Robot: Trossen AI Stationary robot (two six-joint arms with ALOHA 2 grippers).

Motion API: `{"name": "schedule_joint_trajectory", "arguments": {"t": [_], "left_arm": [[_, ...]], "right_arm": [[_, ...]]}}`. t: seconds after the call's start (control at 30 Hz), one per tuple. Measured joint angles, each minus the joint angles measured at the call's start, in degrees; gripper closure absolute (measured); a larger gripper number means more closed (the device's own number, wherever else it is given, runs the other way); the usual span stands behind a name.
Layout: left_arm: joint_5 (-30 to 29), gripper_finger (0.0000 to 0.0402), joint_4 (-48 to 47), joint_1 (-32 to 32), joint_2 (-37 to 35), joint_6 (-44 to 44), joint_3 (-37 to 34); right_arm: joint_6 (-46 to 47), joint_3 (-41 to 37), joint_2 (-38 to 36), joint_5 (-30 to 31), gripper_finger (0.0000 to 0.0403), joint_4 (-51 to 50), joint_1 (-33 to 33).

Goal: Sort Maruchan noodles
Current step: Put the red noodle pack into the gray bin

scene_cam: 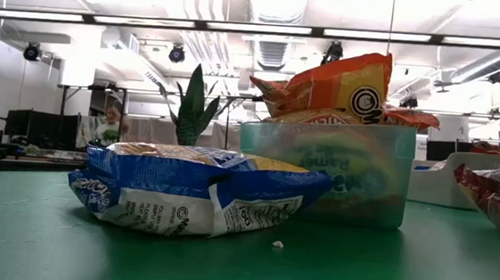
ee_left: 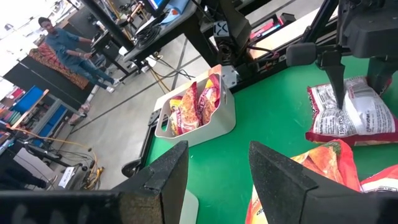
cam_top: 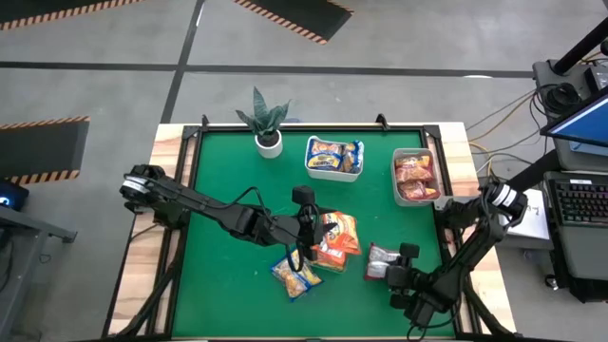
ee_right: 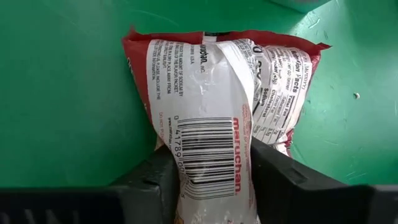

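plant left of tub; bin right

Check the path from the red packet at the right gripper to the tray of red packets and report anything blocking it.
Nothing visible blocks it. The right gripper has its fingers on either side of the red-and-silver packet, and only bare green mat lies between that and the grey tray holding red packets. The orange pile sits off to the side.
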Motion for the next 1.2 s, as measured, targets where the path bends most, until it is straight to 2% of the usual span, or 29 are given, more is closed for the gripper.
{"name": "schedule_joint_trajectory", "arguments": {"t": [0.57,0.83,1.2], "left_arm": [[0.00,0.0249,0.00,0.02,0.00,0.00,0.00],[0.00,0.0249,0.00,0.02,0.00,0.00,-0.02],[-0.01,0.0249,0.01,0.02,0.00,0.03,-0.02]], "right_arm": [[0.70,0.00,-5.59,-0.23,0.0360,-1.67,0.00],[2.59,0.00,-9.11,0.71,0.0358,-1.79,0.02],[9.39,-0.07,-19.94,8.55,0.0360,-2.54,0.02]]}}
